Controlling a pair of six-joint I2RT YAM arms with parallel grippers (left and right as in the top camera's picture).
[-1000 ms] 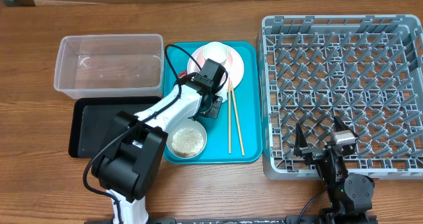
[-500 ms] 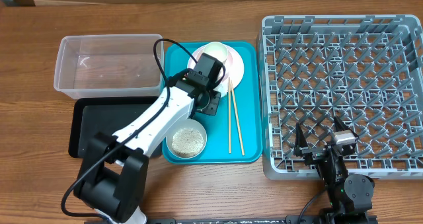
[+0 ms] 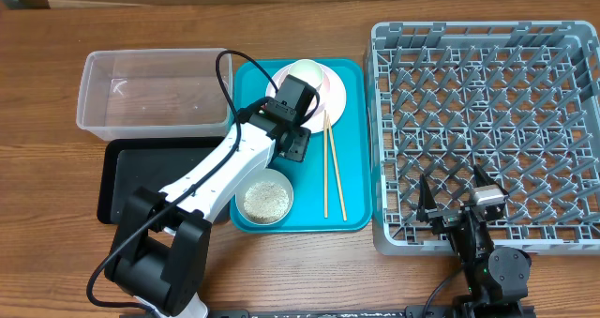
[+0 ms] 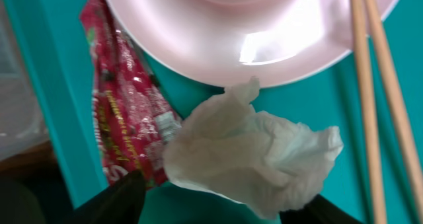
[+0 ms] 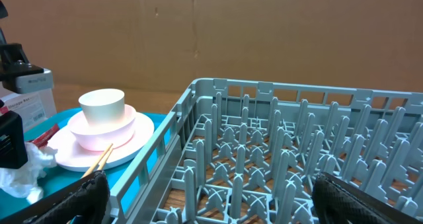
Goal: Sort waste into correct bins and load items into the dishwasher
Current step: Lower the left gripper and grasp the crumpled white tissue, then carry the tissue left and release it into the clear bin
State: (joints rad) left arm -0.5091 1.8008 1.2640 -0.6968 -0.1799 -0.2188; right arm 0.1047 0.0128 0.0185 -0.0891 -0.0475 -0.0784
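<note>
Brown wood table (image 3: pixel 56 224) runs under everything I work over. Far to the left of my left pincer (image 4: pixel 215 201) sits the clear tub (image 3: pixel 155 130), and the black tray (image 3: pixel 127 182) lies just in front of it, under my left arm. Both are well apart from the fingers. Next comes the teal tray (image 3: pixel 352 168), which my left pincer hangs low over. Behind the pincer, back toward my base, a white bowl (image 3: pixel 266 200) of rice rests on that teal tray.

My left fingers stand apart, clamped on nothing. The red wrapper (image 4: pixel 115 112) lies just ahead of the left finger, its far end tucked under the rim of the pink plate (image 4: pixel 251 32). The crumpled tissue (image 4: pixel 258 151) is in the air above the teal tray, at the right finger. The plate sits straight ahead of the pincer, and a white cup (image 5: pixel 102 105) stands on top of it. To the right of the pincer lie the chopsticks (image 4: pixel 370 85), side by side, their far ends leaning on the plate's rim.

Further right stands the grey rack (image 3: pixel 377 149), its pegs upright. My right pincer (image 3: pixel 455 204) hangs over the rack's near edge with its fingers spread wide and nothing between them. The rack stretches out ahead of it.
</note>
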